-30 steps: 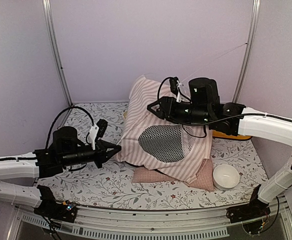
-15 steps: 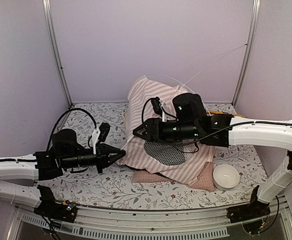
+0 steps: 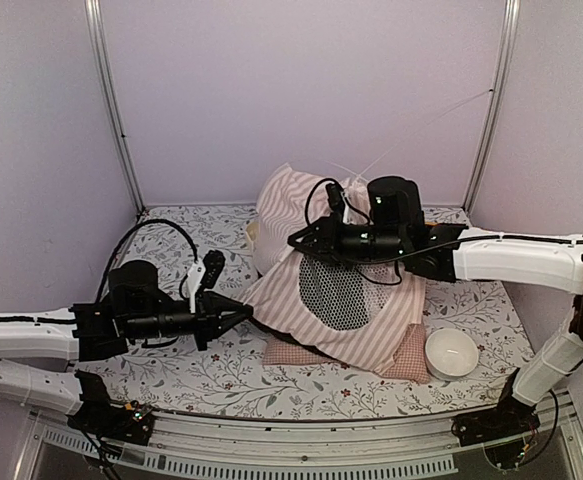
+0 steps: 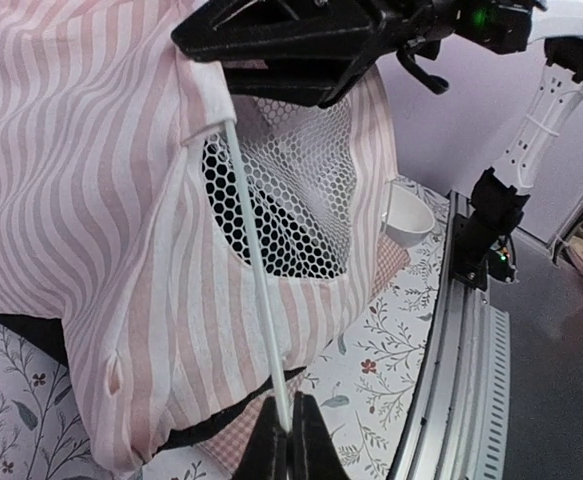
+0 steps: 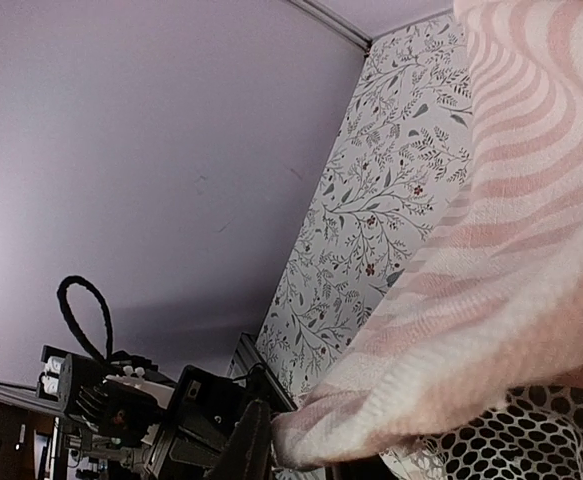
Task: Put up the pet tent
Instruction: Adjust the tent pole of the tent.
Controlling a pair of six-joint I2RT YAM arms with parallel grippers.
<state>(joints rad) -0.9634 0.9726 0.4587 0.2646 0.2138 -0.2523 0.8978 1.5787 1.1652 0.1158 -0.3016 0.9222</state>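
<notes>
— Item: pet tent [image 3: 301, 300], location?
— Slumped mid-table [image 3: 221, 375] over a pink checked cushion [image 3: 406, 355]; white bowl [image 3: 451, 352] just beside.
— Claws?
— Left claw [image 4: 289, 445] pinched together on the tent's white pole [image 4: 256, 270]. Right claw [image 3: 295, 240] clamped on striped hem above the mesh window [image 3: 336, 295].

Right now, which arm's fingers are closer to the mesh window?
Right. Its fingers pinch the pet tent just above the mesh window; the left fingers hold a white pole lower down.
</notes>
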